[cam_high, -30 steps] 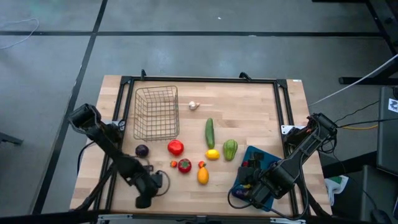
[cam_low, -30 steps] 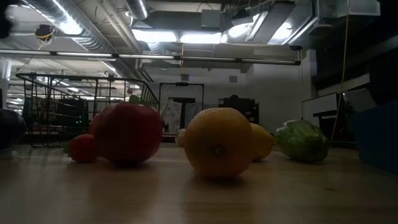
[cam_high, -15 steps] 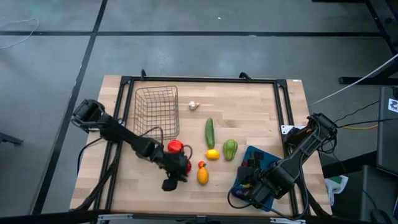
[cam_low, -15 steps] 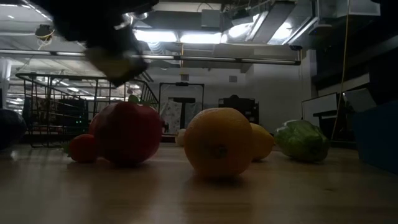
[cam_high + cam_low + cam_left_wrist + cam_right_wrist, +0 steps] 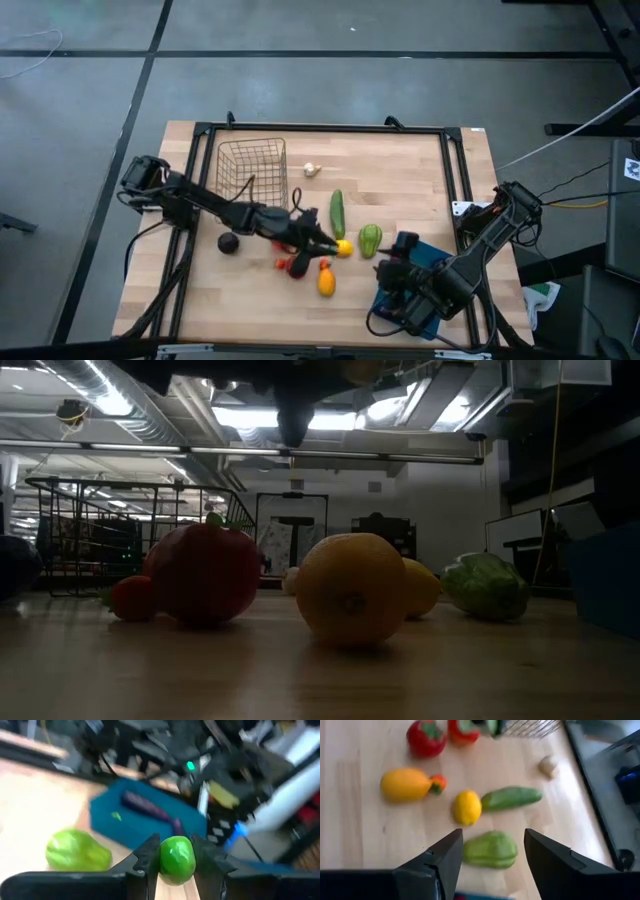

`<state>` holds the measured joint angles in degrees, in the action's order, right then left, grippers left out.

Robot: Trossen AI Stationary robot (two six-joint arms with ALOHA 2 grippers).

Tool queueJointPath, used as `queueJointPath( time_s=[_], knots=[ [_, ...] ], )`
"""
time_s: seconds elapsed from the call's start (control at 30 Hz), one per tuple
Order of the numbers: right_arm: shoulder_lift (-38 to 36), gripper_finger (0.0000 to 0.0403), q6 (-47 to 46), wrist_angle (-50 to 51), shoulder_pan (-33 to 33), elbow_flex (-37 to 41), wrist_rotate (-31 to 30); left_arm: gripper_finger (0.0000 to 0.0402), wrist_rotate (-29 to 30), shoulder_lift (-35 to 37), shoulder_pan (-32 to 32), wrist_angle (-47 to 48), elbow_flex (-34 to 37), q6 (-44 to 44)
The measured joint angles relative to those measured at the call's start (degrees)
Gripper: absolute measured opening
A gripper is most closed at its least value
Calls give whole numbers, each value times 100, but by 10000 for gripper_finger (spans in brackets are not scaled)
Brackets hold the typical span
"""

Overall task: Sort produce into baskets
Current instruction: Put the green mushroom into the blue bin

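Observation:
My left gripper (image 5: 325, 242) hangs over the middle of the table, just above the yellow lemon (image 5: 343, 248), shut on a small round green fruit (image 5: 176, 860). My right gripper (image 5: 490, 865) is open and empty over the teal tray (image 5: 422, 252). The tray holds a purple eggplant (image 5: 150, 807). On the table lie a green pepper (image 5: 370, 240), a cucumber (image 5: 337, 213), an orange fruit (image 5: 326, 283), red tomatoes (image 5: 297, 266), a dark eggplant (image 5: 229, 242) and white garlic (image 5: 312, 169). The wire basket (image 5: 252, 178) stands at the far left. My left gripper pinches the green fruit by its two opposite sides (image 5: 163, 861) between the two fingers. The fingers point toward the table's right side and the tray. The fruit is lifted clear of the table.
The left arm reaches from the table's left edge across the tomatoes. The right arm comes in over the near right corner. The low view shows the orange fruit (image 5: 350, 588) and a big red pepper (image 5: 205, 573) close up. A black frame runs along the table's edges.
My left gripper has swung from the table's near edge at the left toward the right and the far side, passing over the tomatoes, and now hangs above the lemon, close to the tray. The produce on the table has not moved.

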<state>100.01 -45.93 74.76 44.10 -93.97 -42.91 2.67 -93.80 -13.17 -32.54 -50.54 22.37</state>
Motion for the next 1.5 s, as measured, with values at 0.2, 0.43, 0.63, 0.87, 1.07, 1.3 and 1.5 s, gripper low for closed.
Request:
queueJointPath(
  time_s=[0.2,0.43,0.63,0.87,1.07,1.3,1.5],
  knots=[
    [0,209,9,-458,-355,0,-478,95,494,0,175,-569,0,4],
    [0,209,696,-1290,-941,0,-556,95,883,4,212,-775,-2,9],
    [0,209,1369,-2085,-1319,0,-433,95,916,4,210,-758,-2,-25],
    [-9,209,1471,-2338,-1544,0,316,95,1034,4,204,-714,-2,-26],
    [-9,209,928,-2364,-1543,0,299,95,1103,4,197,-718,-2,-25],
    [-9,209,376,-2367,-1543,0,308,95,1128,4,199,-729,-2,24],
    [-15,209,277,-2134,-1542,-45,425,95,1166,4,197,-633,-2,20]
  ],
)
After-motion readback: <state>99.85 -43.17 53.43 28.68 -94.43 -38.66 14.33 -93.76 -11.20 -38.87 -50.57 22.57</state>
